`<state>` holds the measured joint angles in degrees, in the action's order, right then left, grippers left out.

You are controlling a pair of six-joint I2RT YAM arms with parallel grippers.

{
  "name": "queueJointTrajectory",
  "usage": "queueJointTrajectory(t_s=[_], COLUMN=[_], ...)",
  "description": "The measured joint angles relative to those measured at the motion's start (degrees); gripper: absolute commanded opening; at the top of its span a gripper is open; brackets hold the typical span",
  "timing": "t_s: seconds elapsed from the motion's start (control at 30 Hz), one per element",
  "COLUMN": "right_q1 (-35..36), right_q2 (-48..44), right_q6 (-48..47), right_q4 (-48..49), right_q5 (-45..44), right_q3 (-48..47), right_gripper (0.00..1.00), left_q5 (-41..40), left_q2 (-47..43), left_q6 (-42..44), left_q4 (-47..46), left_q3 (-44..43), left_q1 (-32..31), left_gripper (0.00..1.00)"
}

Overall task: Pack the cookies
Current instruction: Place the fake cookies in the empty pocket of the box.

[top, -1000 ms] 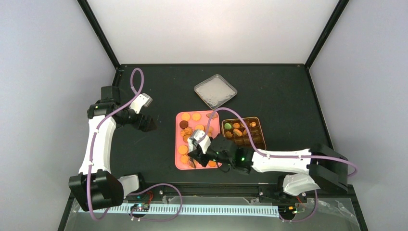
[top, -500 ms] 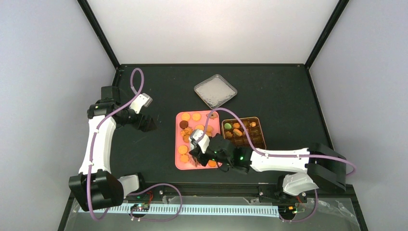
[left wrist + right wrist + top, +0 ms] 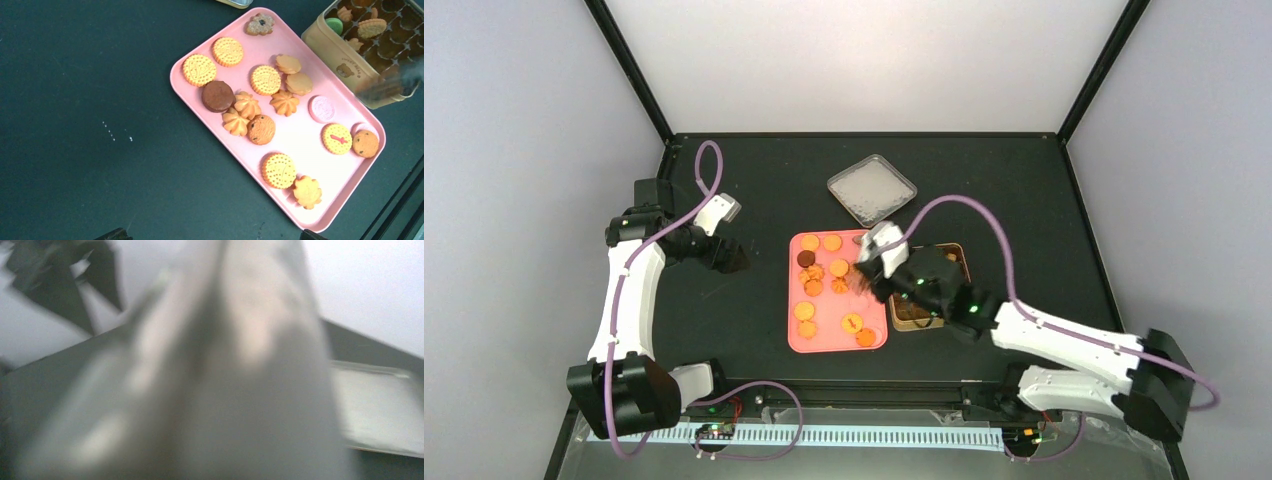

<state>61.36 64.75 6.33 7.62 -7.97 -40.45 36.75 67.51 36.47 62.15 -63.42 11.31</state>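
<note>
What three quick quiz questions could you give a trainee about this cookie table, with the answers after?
1. True or false: the green cookie lies on the pink tray.
2. The left gripper is: A) shut on a cookie; B) open, to the left of the tray; C) resting on the tray.
3. Which thing lies on the table behind the tray, toward the far edge?

Key
1. False: it sits in the tin.
2. B.
3. The grey square lid.
</note>
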Motion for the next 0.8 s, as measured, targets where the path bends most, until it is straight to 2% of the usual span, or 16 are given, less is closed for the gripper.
queueJointTrajectory(t_s=[0.2, 0.37, 0.6, 0.8], right_q1=[-14.5, -21.8, -26.5, -26.8], right_q2=[-11.0, -14.4, -13.7, -12.0], right_q6=[-1.4, -1.6, 0.3, 1.9], right_q4=[-7.0, -13.0, -18.1, -19.4], right_q5=[-4.4, -10.8, -17.5, -20.0], right_q3=[0.0, 0.0, 0.2, 0.3], right_gripper=[0.01, 0.02, 0.04, 0.13], left_q5=[1.6, 2.1, 2.1, 2.1], left_q2=[0.4, 0.9, 0.9, 0.9], left_q6=[0.0, 0.0, 0.0, 0.0], left_q4=[0.0, -0.1, -0.1, -0.1], left_q3=[0.0, 0.0, 0.0, 0.2], left_q1=[0.0, 0.0, 0.0, 0.0], left_gripper=[0.91, 0.91, 0.91, 0.91])
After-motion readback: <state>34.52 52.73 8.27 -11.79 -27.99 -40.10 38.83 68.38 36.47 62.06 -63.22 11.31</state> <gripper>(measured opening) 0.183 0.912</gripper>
